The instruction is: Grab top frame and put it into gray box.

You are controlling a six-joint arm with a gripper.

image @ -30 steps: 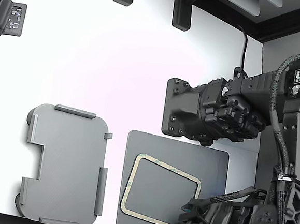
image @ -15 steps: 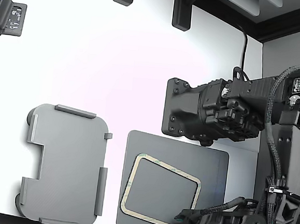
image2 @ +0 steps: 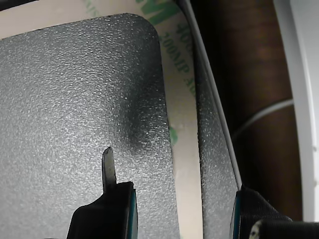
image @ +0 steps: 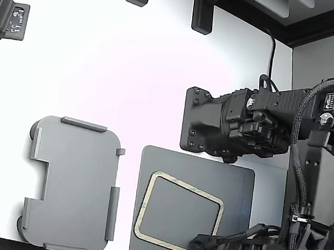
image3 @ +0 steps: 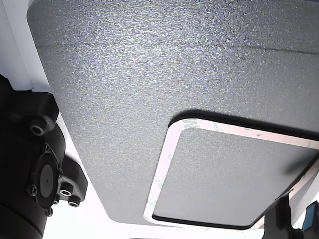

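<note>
The top frame (image: pixel 189 187), a thin cream ring with green marks, lies flat on the dark gray mat (image: pixel 237 183). The gray box (image: pixel 70 184) sits empty to the exterior view's left of the mat. My gripper (image: pixel 197 247) hovers low over the frame's near right corner. In the wrist view the gripper (image2: pixel 182 214) is open, with one finger (image2: pixel 107 209) over the mat inside the ring and the other finger (image2: pixel 254 211) outside it. One strip of the frame (image2: pixel 182 114) runs between them. The other view shows the frame (image3: pixel 164 169) on the mat (image3: pixel 124 89).
My arm's black base (image: pixel 236 127) with a square plate stands at the mat's far edge. Its body (image3: pixel 30 164) shows beside the mat in the other view. Black fixtures (image: pixel 202 12) stand at the white table's far edge. Cables (image: pixel 304 188) hang at the exterior view's right.
My arm at the bottom of the exterior view has moved left, bringing the gripper closer over the frame's near right corner. The frame, mat and gray box have not moved.
</note>
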